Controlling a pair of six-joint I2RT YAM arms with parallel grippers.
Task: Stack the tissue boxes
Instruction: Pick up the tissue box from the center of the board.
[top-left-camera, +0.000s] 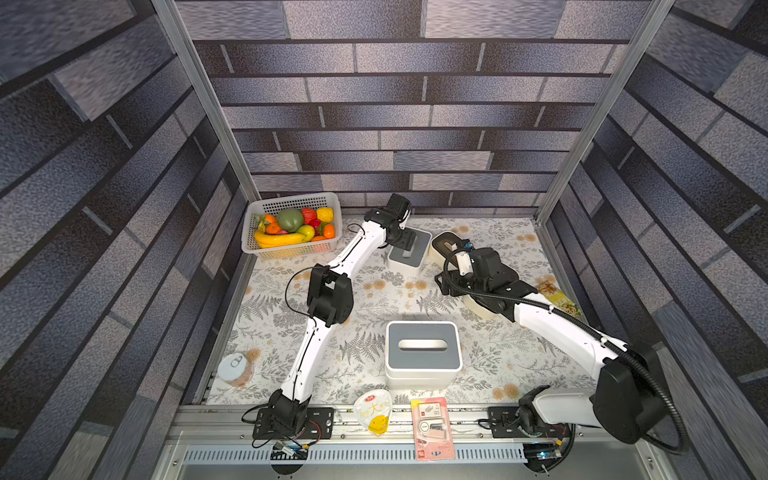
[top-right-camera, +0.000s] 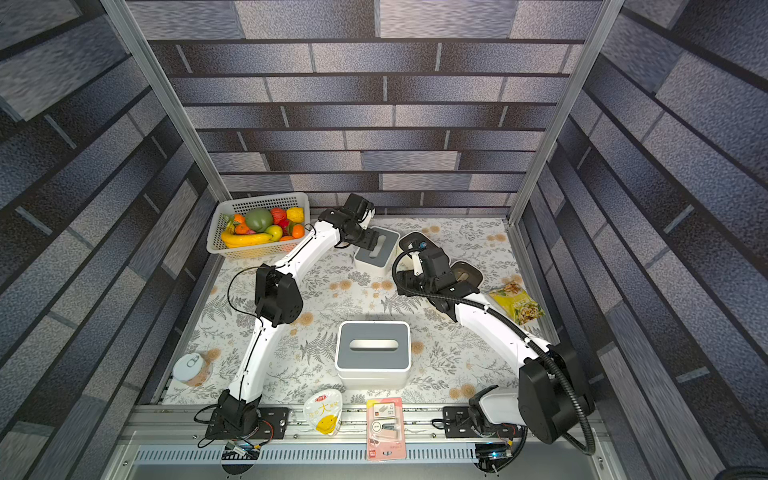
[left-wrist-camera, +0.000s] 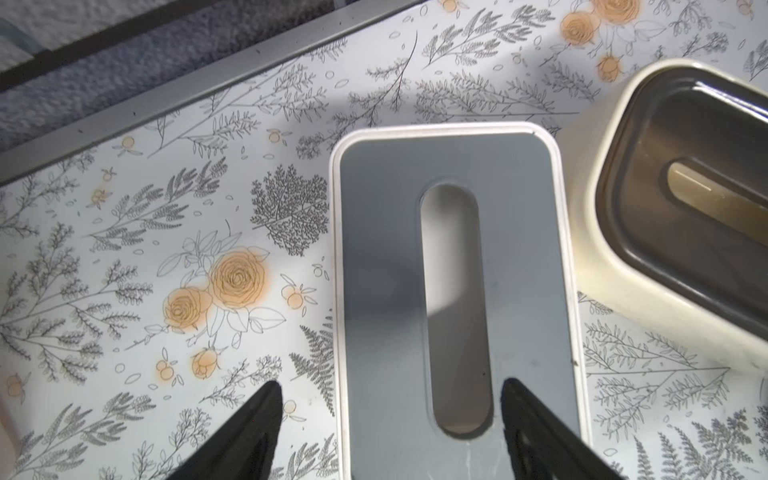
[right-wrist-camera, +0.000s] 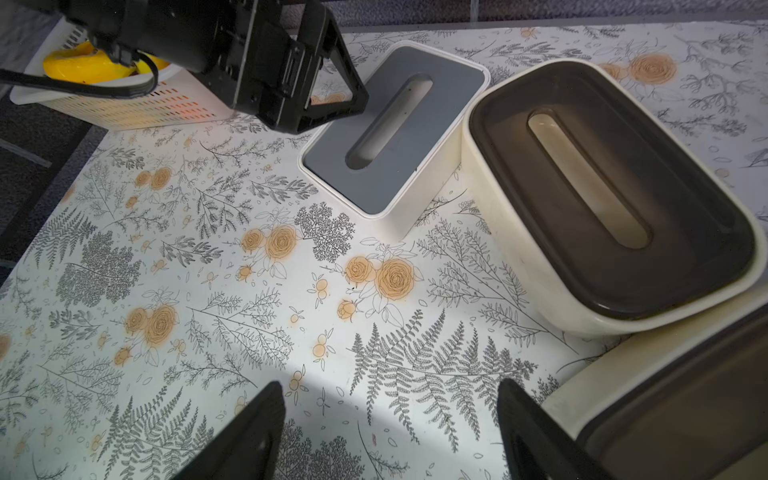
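Left gripper (left-wrist-camera: 390, 382), jaws apart, hovers over the grey-lidded tissue box (left-wrist-camera: 374, 270) at the table's (top-left-camera: 386, 299) back, beside a brown-lidded tissue box (right-wrist-camera: 602, 187). Right gripper (right-wrist-camera: 390, 383) jaws apart, empty. Probably best to straddle one wall squarely before closing.

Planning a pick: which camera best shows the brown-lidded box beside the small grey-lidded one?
Right wrist view: the brown-lidded box shows nearly whole. Left wrist view crops it to one end; in both top views the right arm covers part of it.

Basket (top-left-camera: 293, 250) back left, small box (top-left-camera: 409, 266) behind large box (top-left-camera: 422, 358), rounded box (top-left-camera: 440, 249) beside small box
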